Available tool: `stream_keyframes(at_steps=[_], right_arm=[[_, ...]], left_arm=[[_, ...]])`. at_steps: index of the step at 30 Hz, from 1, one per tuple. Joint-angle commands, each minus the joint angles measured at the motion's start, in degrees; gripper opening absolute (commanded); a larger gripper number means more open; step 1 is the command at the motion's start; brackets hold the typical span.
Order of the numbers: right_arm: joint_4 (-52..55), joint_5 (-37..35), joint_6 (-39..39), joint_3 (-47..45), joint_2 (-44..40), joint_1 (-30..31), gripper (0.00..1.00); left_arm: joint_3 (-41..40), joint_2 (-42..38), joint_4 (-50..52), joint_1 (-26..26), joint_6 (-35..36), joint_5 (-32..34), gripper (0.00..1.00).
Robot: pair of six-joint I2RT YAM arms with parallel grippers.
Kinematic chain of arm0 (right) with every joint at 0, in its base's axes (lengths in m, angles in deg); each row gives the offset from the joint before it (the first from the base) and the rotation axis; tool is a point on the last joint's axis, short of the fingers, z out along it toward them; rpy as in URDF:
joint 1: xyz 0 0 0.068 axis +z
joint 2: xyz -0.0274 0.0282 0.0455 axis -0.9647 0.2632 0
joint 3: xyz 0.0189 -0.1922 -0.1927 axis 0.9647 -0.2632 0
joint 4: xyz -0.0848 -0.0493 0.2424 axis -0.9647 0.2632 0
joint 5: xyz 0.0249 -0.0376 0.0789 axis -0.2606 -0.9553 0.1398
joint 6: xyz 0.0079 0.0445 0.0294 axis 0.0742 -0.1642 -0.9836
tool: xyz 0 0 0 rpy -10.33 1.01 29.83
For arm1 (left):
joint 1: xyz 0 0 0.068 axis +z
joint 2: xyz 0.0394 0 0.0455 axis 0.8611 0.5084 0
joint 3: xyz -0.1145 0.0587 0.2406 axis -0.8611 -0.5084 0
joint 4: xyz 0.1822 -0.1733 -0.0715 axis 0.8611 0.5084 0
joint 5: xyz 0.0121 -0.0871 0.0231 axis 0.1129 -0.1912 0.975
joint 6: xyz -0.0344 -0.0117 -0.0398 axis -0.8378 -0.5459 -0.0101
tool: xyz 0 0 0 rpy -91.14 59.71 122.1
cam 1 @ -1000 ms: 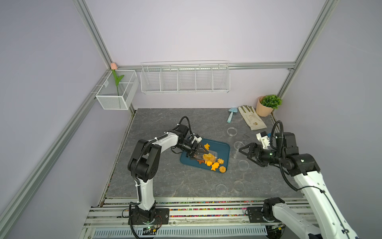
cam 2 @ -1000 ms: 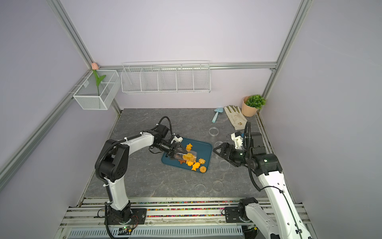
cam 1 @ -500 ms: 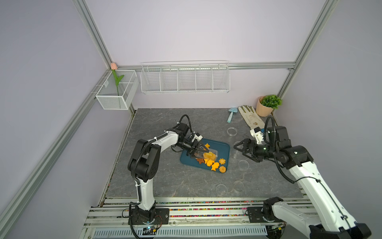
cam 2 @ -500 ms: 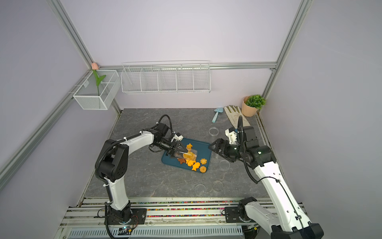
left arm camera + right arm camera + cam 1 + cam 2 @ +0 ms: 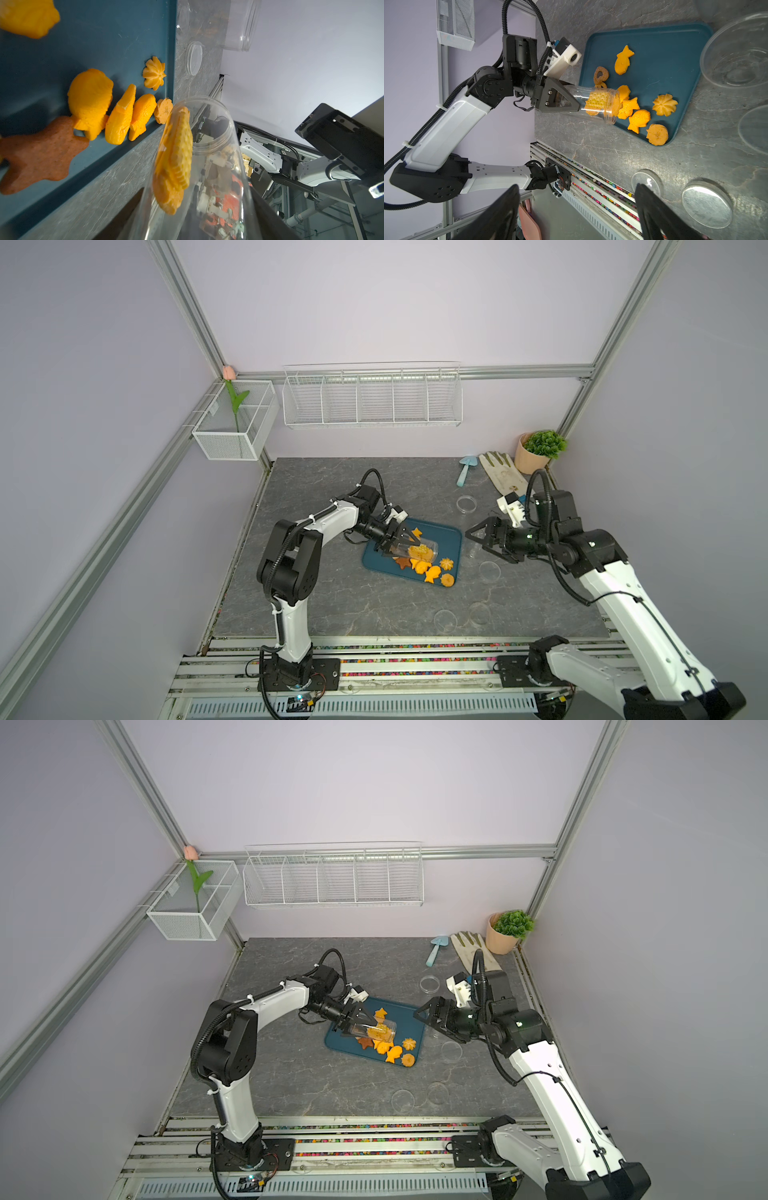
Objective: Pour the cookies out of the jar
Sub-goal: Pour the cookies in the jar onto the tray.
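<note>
My left gripper is shut on the base end of a clear jar. The jar lies tipped on its side with its mouth over a teal tray. Several orange and brown cookies lie on the tray by the mouth. A yellow waffle cookie sits inside the jar near its opening. Right of the tray, my right gripper is open and holds nothing.
Clear round lids lie on the grey table right of the tray and near the front edge. A second clear jar stands beside the tray. A blue trowel, a glove and a potted plant sit at the back right.
My right gripper has moved left, closer to the tray's right edge, staying open. The left gripper keeps the tipped jar over the tray in about the same place.
</note>
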Motion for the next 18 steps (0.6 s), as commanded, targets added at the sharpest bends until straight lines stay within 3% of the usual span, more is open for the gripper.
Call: stream_keyframes(at_steps=[1, 5, 18], right_arm=[[-1.82, -3.12, -3.69, -2.7, -3.41, 1.46, 0.88], [-3.68, -4.66, -6.08, -5.12, -5.18, 2.28, 0.88], [-5.43, -8.84, -5.38, -0.39, 1.79, 8.11, 0.88]], left_arm=[[0.19, -1.82, -0.78, 0.35, 0.76, -0.65, 0.7], [-0.97, -3.87, -1.55, 0.58, 0.43, -0.44, 0.7], [2.36, -1.84, 1.95, 1.67, 3.07, 2.47, 0.7]])
